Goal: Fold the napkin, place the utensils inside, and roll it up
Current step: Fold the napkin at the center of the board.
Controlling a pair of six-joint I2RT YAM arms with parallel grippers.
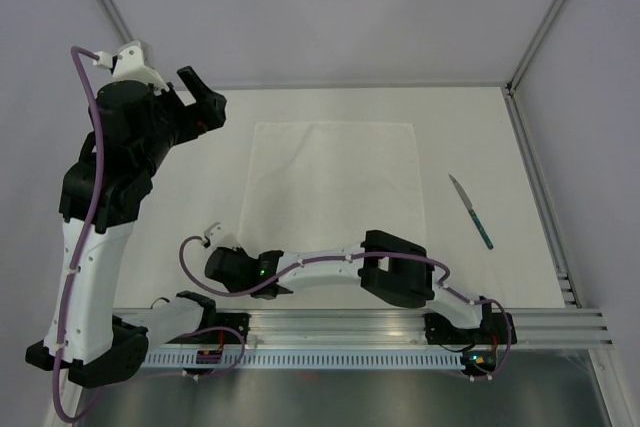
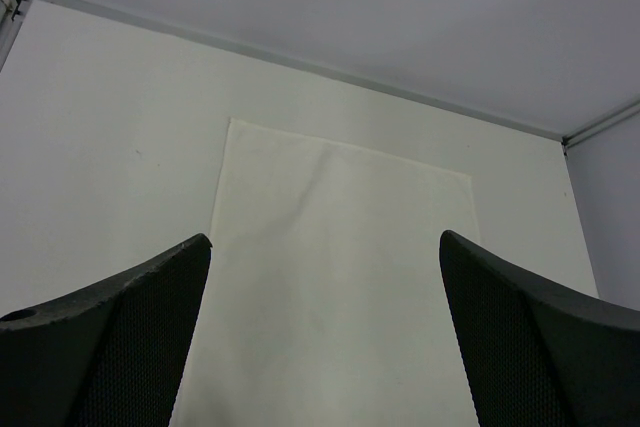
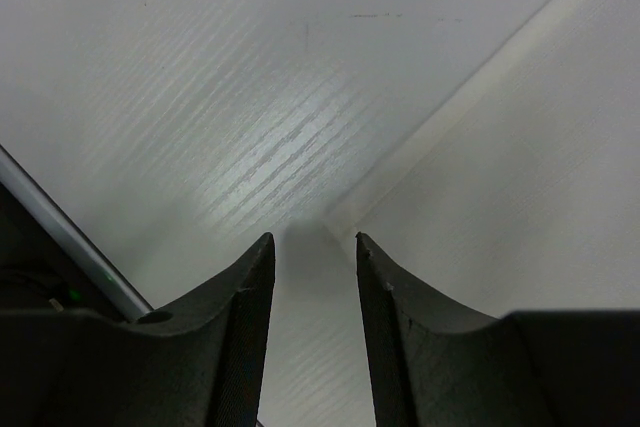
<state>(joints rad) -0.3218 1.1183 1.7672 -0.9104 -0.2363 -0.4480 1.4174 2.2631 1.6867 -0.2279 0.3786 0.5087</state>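
Right gripper (image 3: pixel 313 239) at napkin (image 3: pixel 520 147) corner

I see the white napkin (image 1: pixel 335 182) spread flat mid-tabletop, unfolded. The slim teal-handled knife (image 1: pixel 471 211) lies slantwise to its right, not touching it.

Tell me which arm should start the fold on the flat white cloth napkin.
Right. The right gripper sits low at the thin white cloth napkin's near-left corner, jaws slightly apart, with the corner just ahead of them. The left gripper is raised high, wide open, off the cloth's far-left side.
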